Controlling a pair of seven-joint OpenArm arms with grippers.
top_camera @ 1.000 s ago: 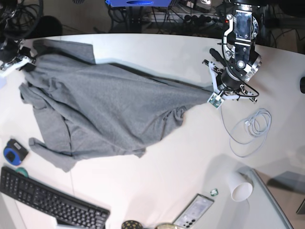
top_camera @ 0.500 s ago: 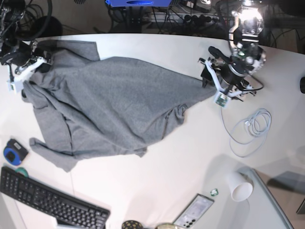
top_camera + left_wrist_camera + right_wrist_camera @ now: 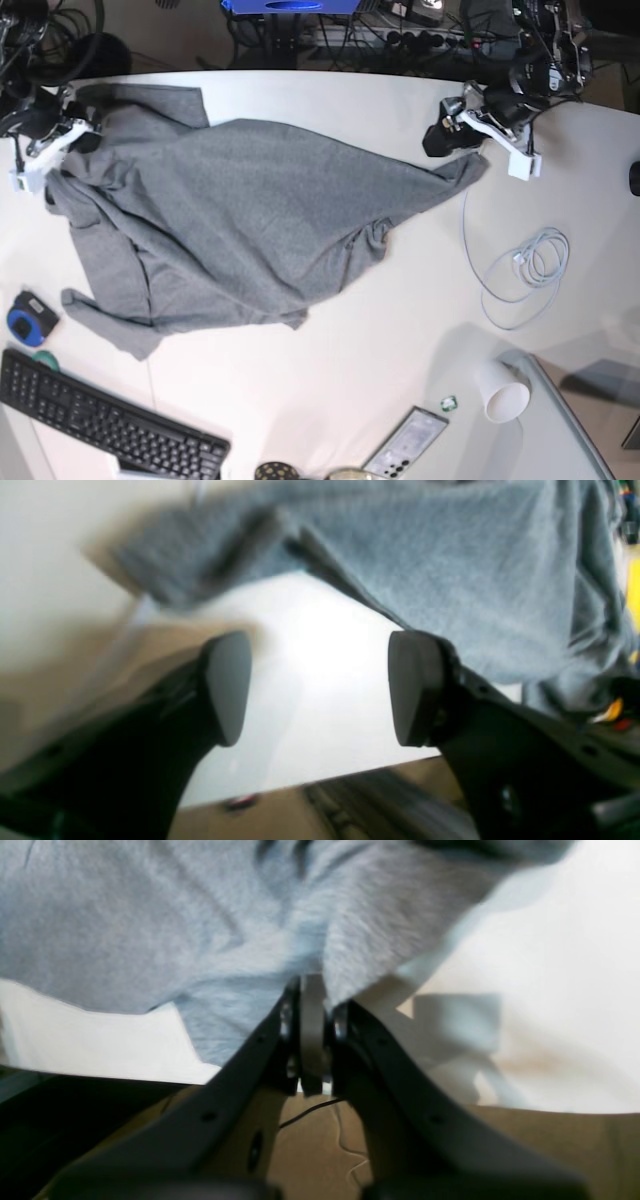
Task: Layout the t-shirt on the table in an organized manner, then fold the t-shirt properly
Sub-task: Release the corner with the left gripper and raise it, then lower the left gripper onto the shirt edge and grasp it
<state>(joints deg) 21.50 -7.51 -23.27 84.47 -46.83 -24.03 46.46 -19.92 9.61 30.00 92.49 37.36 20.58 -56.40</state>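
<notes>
Worktop point(image 3: 330, 370): white, far edge curved. T-shirt point(image 3: 230, 220): lies creased across its left and centre, long axis running left to right, tapering to a point at the right beside the left claw point(image 3: 478, 122). Left wrist view, blurred: that claw's jaws stand well apart over bare worktop, nothing between them. Right wrist view alone shows the right claw point(image 3: 312, 990) clamped tight on a fold of shirt; the base view hides this at the far-left corner.

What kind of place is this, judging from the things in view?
Probably an office or lab desk: a black keyboard, a coiled white cable and a paper cup lie on the white table, with tangled wires behind it.
</notes>
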